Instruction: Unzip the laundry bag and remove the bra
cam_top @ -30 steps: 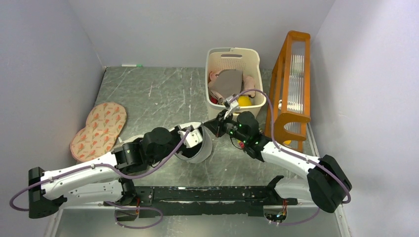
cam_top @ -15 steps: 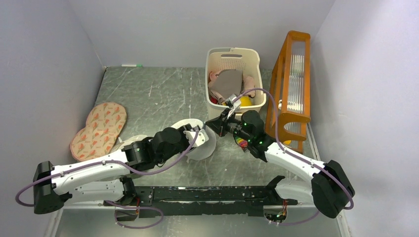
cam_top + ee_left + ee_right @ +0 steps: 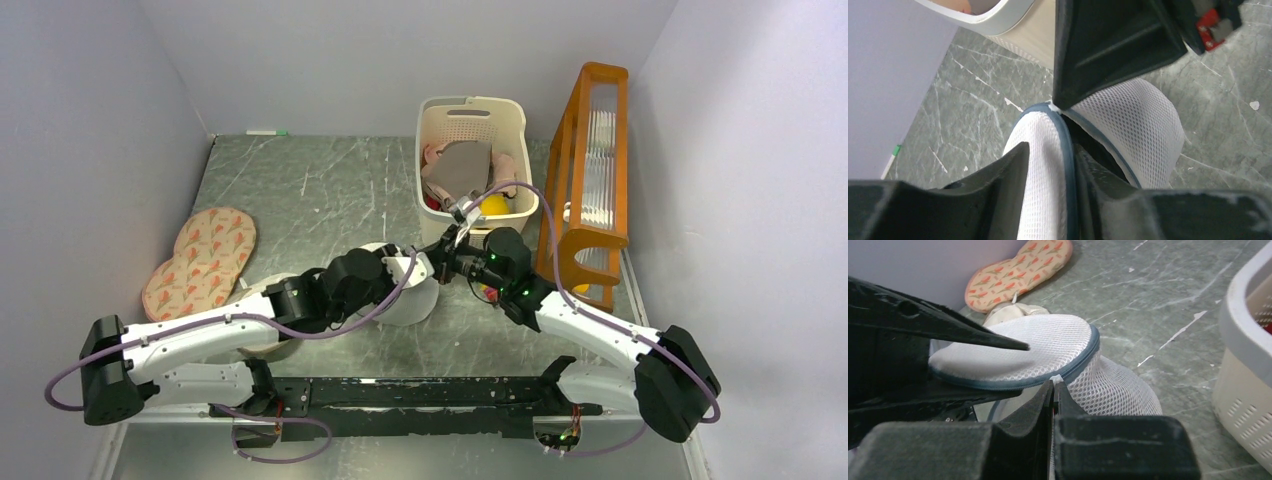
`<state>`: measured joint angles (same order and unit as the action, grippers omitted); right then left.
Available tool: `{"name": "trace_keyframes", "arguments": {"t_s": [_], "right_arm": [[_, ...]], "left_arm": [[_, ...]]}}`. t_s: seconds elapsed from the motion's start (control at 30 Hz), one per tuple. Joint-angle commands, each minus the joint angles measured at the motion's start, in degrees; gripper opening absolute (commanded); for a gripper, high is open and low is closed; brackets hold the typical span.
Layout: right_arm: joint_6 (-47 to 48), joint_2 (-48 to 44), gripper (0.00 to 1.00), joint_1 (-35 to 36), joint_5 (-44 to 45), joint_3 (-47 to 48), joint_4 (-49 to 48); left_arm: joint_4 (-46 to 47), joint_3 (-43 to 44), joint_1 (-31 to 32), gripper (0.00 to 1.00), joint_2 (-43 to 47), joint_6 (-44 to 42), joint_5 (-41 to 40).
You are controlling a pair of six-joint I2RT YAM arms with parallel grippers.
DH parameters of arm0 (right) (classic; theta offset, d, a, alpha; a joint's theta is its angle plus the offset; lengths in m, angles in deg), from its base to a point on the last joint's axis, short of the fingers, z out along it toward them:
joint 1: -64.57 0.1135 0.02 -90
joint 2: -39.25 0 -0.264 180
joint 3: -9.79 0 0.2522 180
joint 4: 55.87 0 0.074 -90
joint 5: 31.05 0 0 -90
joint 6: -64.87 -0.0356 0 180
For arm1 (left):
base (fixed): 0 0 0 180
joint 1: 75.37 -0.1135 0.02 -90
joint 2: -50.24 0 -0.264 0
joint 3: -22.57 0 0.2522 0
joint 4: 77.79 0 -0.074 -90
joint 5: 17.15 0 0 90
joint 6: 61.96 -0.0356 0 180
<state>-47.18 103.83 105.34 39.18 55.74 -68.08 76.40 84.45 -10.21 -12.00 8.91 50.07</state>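
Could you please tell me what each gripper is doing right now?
Left gripper: open, astride the edge of the laundry bag.
Right gripper: closed on the zip pull.

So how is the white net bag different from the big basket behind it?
The laundry bag is soft white mesh with a dark zip rim; the basket is stiff cream plastic. The laundry bag is round, while the basket is boxy with straight sides. The laundry bag's zip is partly undone and its lid is lifted; the basket has no lid at all. Both have lots of little holes.
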Motion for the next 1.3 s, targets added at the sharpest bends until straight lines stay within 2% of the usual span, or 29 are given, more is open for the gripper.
{"name": "trace_keyframes", "arguments": {"t_s": [0.0,0.23,0.3,0.6,0.93,1.13,1.27], "right_arm": [[0.25,-0.50,0.00,2.15,0.45,1.07,-1.22],[0.61,-1.46,0.00,2.39,2.74,0.27,-1.05],[1.76,-1.42,0.00,2.31,2.86,0.53,-0.12],[6.45,0.49,0.00,1.63,1.32,3.61,5.00],[11.10,6.21,0.00,-0.73,-4.77,9.44,9.97],[11.59,12.55,0.00,-3.60,-13.82,13.99,9.87],[11.14,16.29,0.00,-3.91,-17.81,17.86,12.49]], "left_arm": [[-0.52,3.34,-0.91,0.42,-1.31,1.31,0.41],[0.00,2.19,-0.92,0.13,2.81,-0.47,2.26],[0.74,1.26,-0.92,0.07,5.58,-1.33,3.47],[1.95,-1.40,-0.92,0.07,14.61,-4.23,11.53],[0.28,-1.25,-0.92,0.07,18.78,-5.21,18.97],[-0.14,-0.81,-0.92,0.07,19.02,-4.25,18.73],[-0.05,0.45,-0.87,0.07,17.65,-0.62,14.07]]}}
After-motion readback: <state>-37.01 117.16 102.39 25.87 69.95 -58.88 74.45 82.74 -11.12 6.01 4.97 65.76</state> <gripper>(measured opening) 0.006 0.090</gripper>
